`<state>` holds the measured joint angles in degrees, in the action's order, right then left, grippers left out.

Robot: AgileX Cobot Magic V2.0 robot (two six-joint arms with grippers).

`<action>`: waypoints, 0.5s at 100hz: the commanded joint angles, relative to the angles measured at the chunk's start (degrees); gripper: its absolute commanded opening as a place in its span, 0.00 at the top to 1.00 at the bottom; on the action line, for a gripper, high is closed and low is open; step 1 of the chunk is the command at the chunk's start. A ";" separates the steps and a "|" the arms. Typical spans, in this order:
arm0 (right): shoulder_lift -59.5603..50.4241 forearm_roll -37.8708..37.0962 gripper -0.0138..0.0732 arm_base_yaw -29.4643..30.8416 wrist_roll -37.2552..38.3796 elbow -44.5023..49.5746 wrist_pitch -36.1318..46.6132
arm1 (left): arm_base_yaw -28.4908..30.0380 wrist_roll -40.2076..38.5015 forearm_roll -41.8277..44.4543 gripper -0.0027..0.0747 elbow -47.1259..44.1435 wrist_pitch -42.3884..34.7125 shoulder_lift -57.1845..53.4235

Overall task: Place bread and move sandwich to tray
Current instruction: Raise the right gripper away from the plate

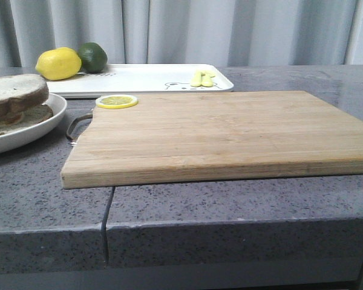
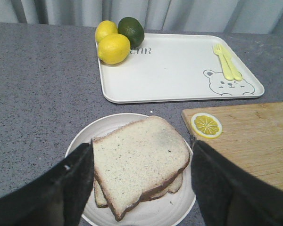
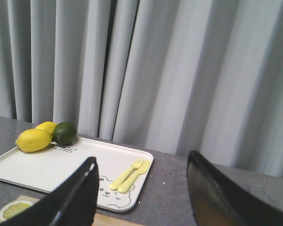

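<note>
Two thick pale speckled bread slices with dark crust lie stacked on a round white plate (image 2: 151,213); the top slice (image 2: 146,169) covers most of the lower one (image 2: 100,197). No egg shows between them. In the front view the stack (image 1: 15,90) is at the far left. My left gripper (image 2: 141,145) is open above the plate, one finger on each side of the bread, not touching it. The white bear-print tray (image 2: 174,75) lies beyond the plate. My right gripper (image 3: 141,159) is open and empty in the air, facing the tray (image 3: 52,165). Neither gripper shows in the front view.
A wooden cutting board (image 1: 218,133) fills the middle of the grey counter, with a lemon slice (image 1: 116,101) on its far left corner. On the tray (image 1: 139,78) are lemons (image 2: 113,48), an avocado (image 2: 131,30) and a yellow fork and knife (image 2: 228,61). Curtains hang behind.
</note>
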<state>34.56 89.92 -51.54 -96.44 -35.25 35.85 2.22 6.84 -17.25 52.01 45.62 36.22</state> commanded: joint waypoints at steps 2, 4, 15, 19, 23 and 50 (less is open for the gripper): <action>-5.45 -0.25 0.35 0.23 -0.88 3.28 1.24 | 0.11 0.18 -0.28 0.42 1.18 -4.43 0.40; -6.27 0.27 0.35 0.23 -0.88 4.00 1.51 | 0.11 0.18 -0.28 0.42 0.83 -4.43 0.40; -9.10 2.15 0.35 0.23 -0.88 6.35 2.59 | 0.11 -0.60 -0.28 0.42 -1.37 -4.32 0.40; -9.62 2.50 0.35 0.23 -0.88 6.70 2.70 | 0.11 -2.35 -0.28 0.42 -2.23 -4.32 0.40; -9.73 2.91 0.35 0.23 -0.88 6.70 2.85 | 0.11 -4.09 -0.28 0.42 -2.99 -4.32 0.40; -9.73 2.86 0.35 0.23 -0.88 6.70 2.79 | 0.11 -22.04 10.43 0.42 -5.42 -4.86 4.46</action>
<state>24.70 95.41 -51.54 -96.84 -27.11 39.21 2.22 -8.57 -10.30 45.55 45.14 38.54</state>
